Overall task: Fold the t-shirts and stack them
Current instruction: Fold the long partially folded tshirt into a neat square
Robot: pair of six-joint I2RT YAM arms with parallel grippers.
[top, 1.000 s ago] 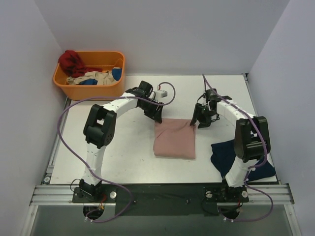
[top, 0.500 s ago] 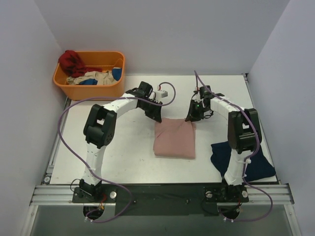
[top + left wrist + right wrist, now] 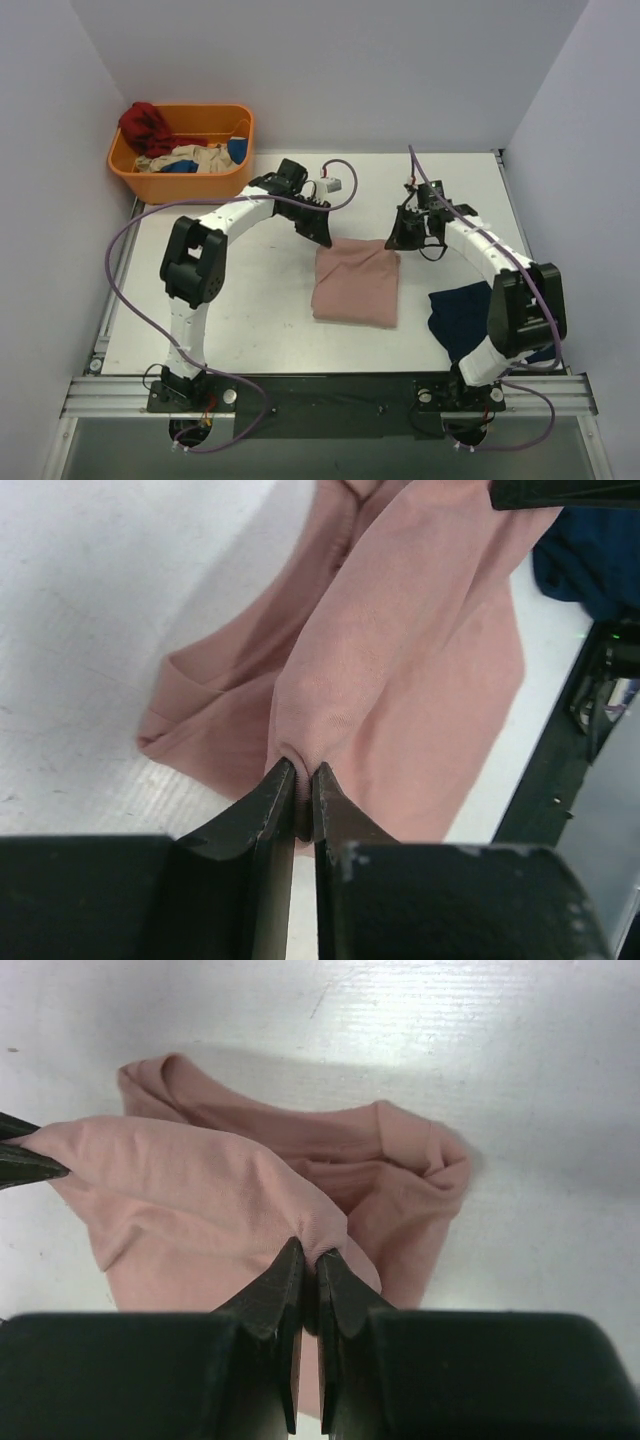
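A dusty-pink t-shirt [image 3: 355, 285] lies folded in the middle of the white table [image 3: 250, 310]. My left gripper [image 3: 324, 240] is shut on the shirt's far left corner, the cloth [image 3: 400, 680] pinched between its fingertips [image 3: 285, 780]. At the far right corner my right gripper [image 3: 396, 243] is shut on the same shirt [image 3: 200, 1200], a fold of it caught between the jaws. Both corners are lifted a little off the table. A dark navy t-shirt [image 3: 470, 318] lies folded by the right arm's base, partly hidden by that arm, and shows at the top right of the left wrist view [image 3: 590, 560].
An orange basket [image 3: 180, 178] holding red, beige and blue cloth stands at the back left. Purple cables loop from both arms. Grey walls close the table on three sides, and a metal rail [image 3: 330, 392] runs along the near edge.
Both grippers have closed on the pink shirt's far corners, the left first, the right just now. The right arm swung in to the corner and its elbow shifted outward.
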